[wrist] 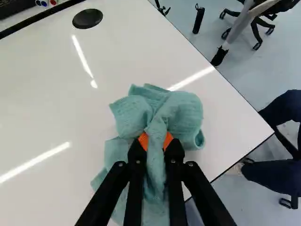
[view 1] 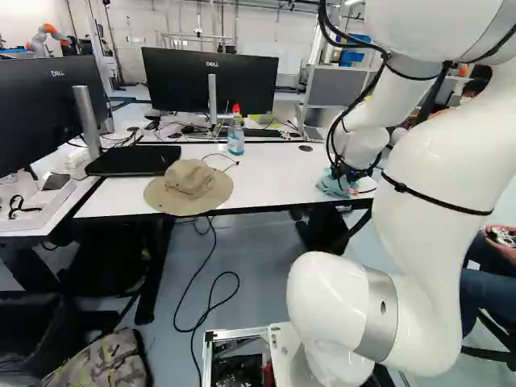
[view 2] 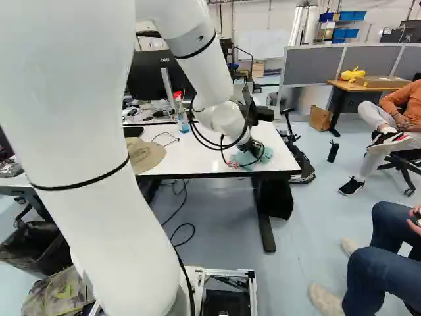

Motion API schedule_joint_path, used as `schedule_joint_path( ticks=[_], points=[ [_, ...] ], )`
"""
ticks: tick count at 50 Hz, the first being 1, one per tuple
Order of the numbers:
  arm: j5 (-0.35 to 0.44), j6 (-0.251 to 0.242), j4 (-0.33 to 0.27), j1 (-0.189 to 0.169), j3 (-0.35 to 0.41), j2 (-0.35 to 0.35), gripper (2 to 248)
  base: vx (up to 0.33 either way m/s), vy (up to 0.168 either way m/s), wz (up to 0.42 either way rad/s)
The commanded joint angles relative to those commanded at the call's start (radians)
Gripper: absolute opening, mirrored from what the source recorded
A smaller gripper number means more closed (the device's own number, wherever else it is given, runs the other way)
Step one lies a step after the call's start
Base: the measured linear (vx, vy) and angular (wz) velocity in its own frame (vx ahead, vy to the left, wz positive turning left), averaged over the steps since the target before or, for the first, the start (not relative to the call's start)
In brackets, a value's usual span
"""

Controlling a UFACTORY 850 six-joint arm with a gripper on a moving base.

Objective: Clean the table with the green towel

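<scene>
A robotic gripper [view 2: 251,147] pinches a bunched green towel [wrist: 183,113] low over a white desk [view 1: 274,173], close to the near edge and toward its near right corner. In the wrist view, the gripper [wrist: 156,142] is closed on a raised fold of the cloth, with an orange pad [wrist: 144,140] pressed to each side. Rumpled folds spread on the white top ahead of the fingers, while more cloth trails beneath them toward the near edge. Whether the trailing end hangs past that edge cannot be told.

Pale maker's lettering marks two black monitors, one [view 1: 48,113] at the left of the left base view, the other [view 1: 201,76] at the desk's far edge. Ahead of the latter stands an upright clear spray bottle [view 1: 235,137] with a red head and bluish liquid; any print on it is too small to make out. A tan brimmed hat [view 1: 189,181] rests by the near edge, left of the desk's middle, just beside a flat black item [view 1: 133,160]. A thin dark cable [view 1: 222,156] curls on the white surface between hat and bottle. A black disc [wrist: 87,19] sits in the desktop, well apart from the towel.
</scene>
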Motion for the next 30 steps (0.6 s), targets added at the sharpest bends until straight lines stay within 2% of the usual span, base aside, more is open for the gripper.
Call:
schedule_joint_path(
  ticks=[16,30],
  points=[
    [0.000,0.000,0.000,0.052,0.030,0.027,53,0.000,0.000,0.000],
    [0.000,0.000,0.000,0.086,-0.014,-0.013,53,0.000,0.000,0.000]
  ],
)
